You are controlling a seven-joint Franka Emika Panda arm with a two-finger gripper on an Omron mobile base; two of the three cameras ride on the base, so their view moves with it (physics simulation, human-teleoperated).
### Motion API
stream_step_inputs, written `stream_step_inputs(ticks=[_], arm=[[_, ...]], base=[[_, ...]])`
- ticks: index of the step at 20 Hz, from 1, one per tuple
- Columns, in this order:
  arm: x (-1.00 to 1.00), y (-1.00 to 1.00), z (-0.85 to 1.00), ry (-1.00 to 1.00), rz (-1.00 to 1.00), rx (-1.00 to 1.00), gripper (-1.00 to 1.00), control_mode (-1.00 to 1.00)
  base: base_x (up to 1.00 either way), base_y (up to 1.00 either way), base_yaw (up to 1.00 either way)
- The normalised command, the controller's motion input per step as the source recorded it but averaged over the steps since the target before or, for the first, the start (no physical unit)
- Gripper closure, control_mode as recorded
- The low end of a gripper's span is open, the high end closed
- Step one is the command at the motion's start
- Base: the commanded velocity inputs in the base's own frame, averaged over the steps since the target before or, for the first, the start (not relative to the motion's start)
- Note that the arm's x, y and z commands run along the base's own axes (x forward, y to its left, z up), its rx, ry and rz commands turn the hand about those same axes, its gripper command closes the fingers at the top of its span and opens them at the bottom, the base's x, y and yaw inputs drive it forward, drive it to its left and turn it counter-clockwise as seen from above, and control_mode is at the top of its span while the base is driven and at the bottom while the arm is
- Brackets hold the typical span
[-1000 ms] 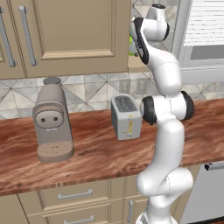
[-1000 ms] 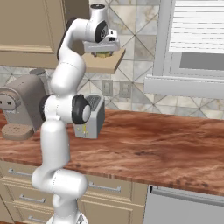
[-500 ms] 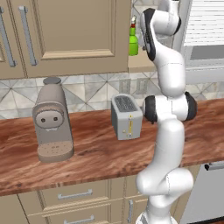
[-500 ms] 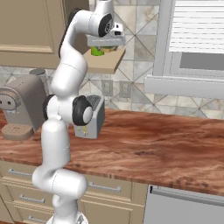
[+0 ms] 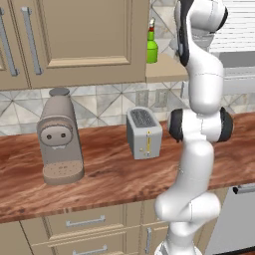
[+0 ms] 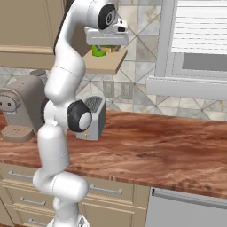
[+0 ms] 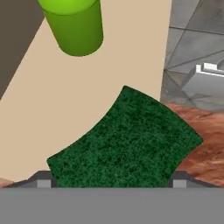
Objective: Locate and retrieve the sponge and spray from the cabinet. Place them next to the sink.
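Note:
The dark green sponge is held above the tan side shelf of the cabinet; one corner reaches past the shelf's edge. My gripper is closed on it, a fingertip against each side of the pad. The bright green spray stands upright further back on the same shelf; its red-and-white nozzle is visible on the bottle in the left base view. From the right, the gripper hangs in front of the spray. The sink is out of view.
On the brown wooden counter below the shelf stand a grey coffee machine and a silver toaster. A window with white blinds is to the right, and a dishwasher front sits under the counter.
The arm has stretched upward and carried the hand higher, up from the side shelf. In the left base view the spray is now uncovered beside the arm.

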Motion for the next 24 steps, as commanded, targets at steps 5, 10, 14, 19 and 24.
stream_step_inputs(ticks=[5, 10, 14, 19, 24], arm=[[-1.00, -0.18, -0.10, -0.07, 0.00, 0.00, 1.00, -1.00], [-1.00, 0.01, -0.21, -0.07, 0.00, -0.06, 1.00, -1.00], [-1.00, 0.12, -0.28, -0.01, 0.00, -0.16, 1.00, -1.00], [-0.99, 0.01, -0.44, -0.12, -0.01, -0.10, 1.00, -1.00], [-0.76, -0.09, -0.43, -0.26, -0.05, 0.00, 1.00, -1.00]], base=[[0.00, 0.00, 0.00], [0.00, 0.00, 0.00], [0.00, 0.00, 0.00], [0.00, 0.00, 0.00], [0.00, 0.00, 0.00]])
